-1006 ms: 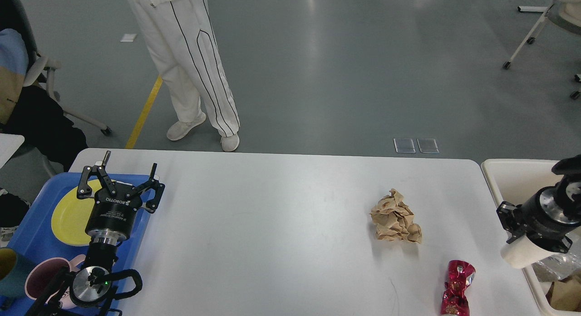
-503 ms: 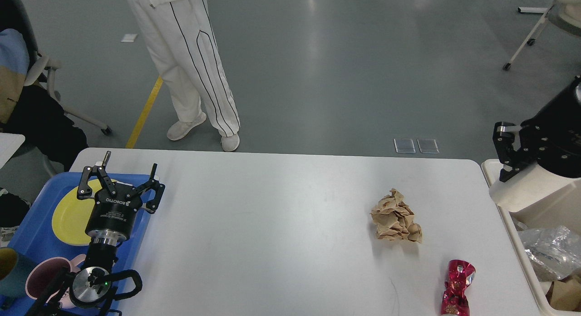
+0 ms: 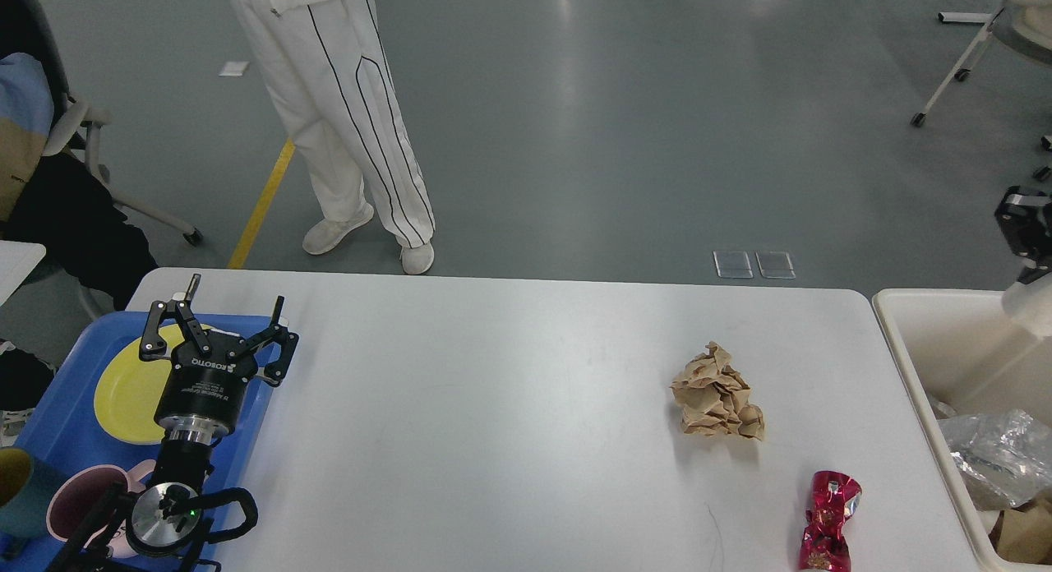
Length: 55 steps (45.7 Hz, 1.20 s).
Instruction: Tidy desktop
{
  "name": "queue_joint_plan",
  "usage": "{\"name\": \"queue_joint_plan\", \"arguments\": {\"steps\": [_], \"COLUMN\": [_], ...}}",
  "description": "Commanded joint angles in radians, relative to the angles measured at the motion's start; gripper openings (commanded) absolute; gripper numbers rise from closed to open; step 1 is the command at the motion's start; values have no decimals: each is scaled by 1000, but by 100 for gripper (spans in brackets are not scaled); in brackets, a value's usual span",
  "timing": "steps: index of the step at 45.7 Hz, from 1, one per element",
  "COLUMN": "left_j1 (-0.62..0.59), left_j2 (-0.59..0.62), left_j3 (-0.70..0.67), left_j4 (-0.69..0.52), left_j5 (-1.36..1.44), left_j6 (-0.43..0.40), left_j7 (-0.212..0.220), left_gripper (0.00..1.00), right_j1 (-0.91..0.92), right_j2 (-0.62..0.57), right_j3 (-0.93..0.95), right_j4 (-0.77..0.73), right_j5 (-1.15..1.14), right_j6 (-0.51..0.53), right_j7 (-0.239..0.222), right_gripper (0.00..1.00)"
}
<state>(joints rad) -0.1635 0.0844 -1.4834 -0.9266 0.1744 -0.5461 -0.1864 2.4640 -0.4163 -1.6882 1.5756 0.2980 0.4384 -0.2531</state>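
Observation:
The white desktop (image 3: pixel 493 408) holds a crumpled brown paper ball (image 3: pixel 717 394) at the right middle and a crushed red foil wrapper (image 3: pixel 828 520) near the front right. My left gripper (image 3: pixel 215 332) is open and empty, hovering over the blue tray's right side, far from both pieces. My right gripper (image 3: pixel 1023 251) shows only partly at the right edge, raised above the cream bin, with a white cup (image 3: pixel 1030 306) held just under its black fingers.
A blue tray (image 3: pixel 57 408) at the left holds a yellow plate (image 3: pixel 123 395), a pink mug (image 3: pixel 78 506) and a dark teal cup (image 3: pixel 16 490). The cream bin (image 3: pixel 912 342) at the right holds foil and brown paper. A person in white trousers (image 3: pixel 345 120) stands behind the table.
My right arm has lifted up and to the right from above the table's right edge, carrying the white cup, and is now mostly out of frame. The left arm has not moved.

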Motion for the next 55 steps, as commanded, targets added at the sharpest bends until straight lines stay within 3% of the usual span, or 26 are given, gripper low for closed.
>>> {"name": "queue_joint_plan", "arguments": {"steps": [1, 14, 23, 34, 43, 55], "left_j1": [-1, 1, 1, 1, 1, 1], "left_j2": [0, 0, 0, 0, 0, 0], "left_j3": [0, 0, 0, 0, 0, 0], "left_j4": [0, 0, 0, 0, 0, 0], "left_j5": [0, 0, 0, 0, 0, 0], "left_j6": [0, 0, 0, 0, 0, 0], "left_j7": [1, 1, 1, 1, 1, 1], "left_gripper": [96, 96, 96, 96, 96, 96], "right_j1": [-143, -583, -969, -1483, -1750, -1867], "right_j2": [-99, -300, -317, -185, -30, 50], "right_j3": [-5, 200, 418, 709, 769, 763], "right_j4": [-135, -431, -712, -1199, -1493, -1540], "right_j5": [-13, -14, -13, -13, -11, -11], "right_j6": [-81, -282, -314, -313, -331, -491], "right_j7": [-9, -9, -8, -3, 0, 2], "right_gripper": [0, 0, 0, 0, 0, 0]}}
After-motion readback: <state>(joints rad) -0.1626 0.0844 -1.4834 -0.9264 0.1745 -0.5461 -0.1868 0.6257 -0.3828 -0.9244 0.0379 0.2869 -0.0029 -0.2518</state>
